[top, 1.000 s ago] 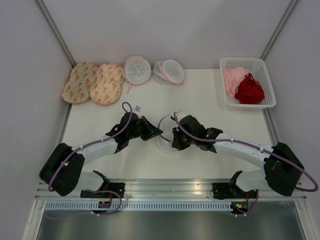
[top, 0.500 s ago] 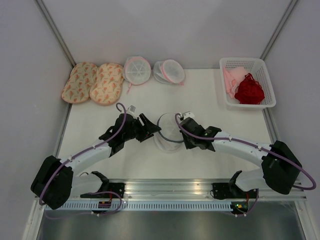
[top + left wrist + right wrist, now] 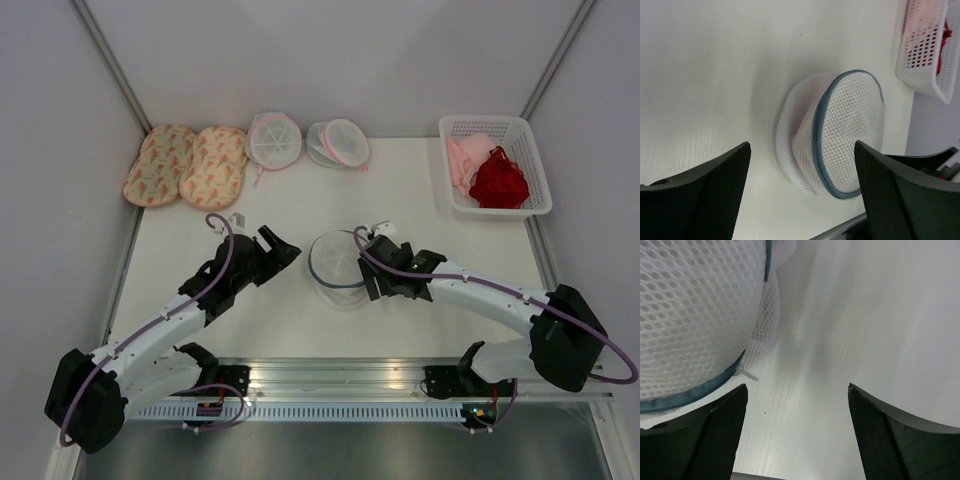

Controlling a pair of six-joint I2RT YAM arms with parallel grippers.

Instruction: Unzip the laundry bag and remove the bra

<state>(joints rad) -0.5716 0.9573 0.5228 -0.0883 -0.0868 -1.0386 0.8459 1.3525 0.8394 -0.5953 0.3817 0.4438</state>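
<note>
I saw the white table [image 3: 420, 210] carrying the laundry bag [image 3: 335, 268] at centre, two floral pads [image 3: 160, 165] at ten o'clock, two pink-trimmed mesh pouches [image 3: 273, 139] at twelve and a white basket [image 3: 484, 121] at two o'clock.

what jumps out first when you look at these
The white mesh laundry bag with its grey zipper rim sits mid-table, between the left fingers and right fingers, both open, neither gripping it. A dark red garment stands out in the white basket at the far right.
</note>
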